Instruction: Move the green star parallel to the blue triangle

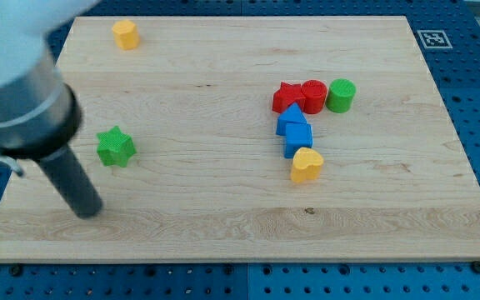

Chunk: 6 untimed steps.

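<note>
The green star [116, 147] lies on the wooden board [223, 225] at the view's left. The blue triangle [290, 117] sits right of centre, in a cluster of blocks. My tip [89, 212] rests on the board below and slightly left of the green star, a short gap away from it. The arm's grey body fills the view's upper left corner.
A blue cube [298, 139] touches the triangle from below, with a yellow heart [306, 165] under it. A red star [287, 97], a red cylinder [313, 96] and a green cylinder [341, 95] stand in a row above. A yellow hexagon [126, 34] sits at the top left.
</note>
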Each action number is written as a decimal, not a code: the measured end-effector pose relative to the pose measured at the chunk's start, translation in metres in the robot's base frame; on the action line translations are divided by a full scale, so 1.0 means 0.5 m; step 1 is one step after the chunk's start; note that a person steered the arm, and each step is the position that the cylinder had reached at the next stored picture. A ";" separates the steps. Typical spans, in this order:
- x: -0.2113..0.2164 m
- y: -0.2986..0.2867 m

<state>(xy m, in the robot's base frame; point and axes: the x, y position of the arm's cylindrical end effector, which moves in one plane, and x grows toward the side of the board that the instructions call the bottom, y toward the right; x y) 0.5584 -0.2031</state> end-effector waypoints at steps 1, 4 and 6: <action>-0.073 -0.038; -0.111 0.039; -0.129 0.092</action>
